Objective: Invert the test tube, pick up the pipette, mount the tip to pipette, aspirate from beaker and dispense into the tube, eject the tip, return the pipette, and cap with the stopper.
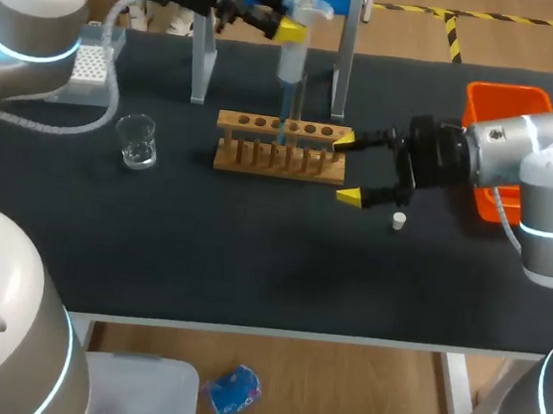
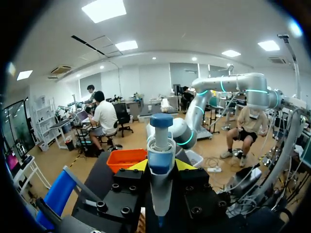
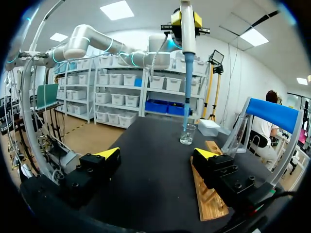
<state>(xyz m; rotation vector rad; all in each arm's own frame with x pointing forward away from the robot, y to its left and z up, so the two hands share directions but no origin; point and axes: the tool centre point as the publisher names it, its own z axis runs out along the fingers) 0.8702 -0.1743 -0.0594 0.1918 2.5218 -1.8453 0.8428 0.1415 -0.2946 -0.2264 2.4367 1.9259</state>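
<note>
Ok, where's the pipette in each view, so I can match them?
Head view: pipette upright over the rack, in the left gripper.
Left wrist view: between its own gripper's fingers.
Right wrist view: high ahead, tip lined up with the beaker.
Shared landmark: the yellow fingertips clamping it.

A wooden rack (image 1: pixel 261 165) with a row of holes stood near the middle of the black table (image 1: pixel 250 264), towards its far edge. Behind it rose a stand (image 1: pixel 203 64) on two pale legs (its top blue). An orange bin (image 1: pixel 509 92) sat at the right edge.
</note>
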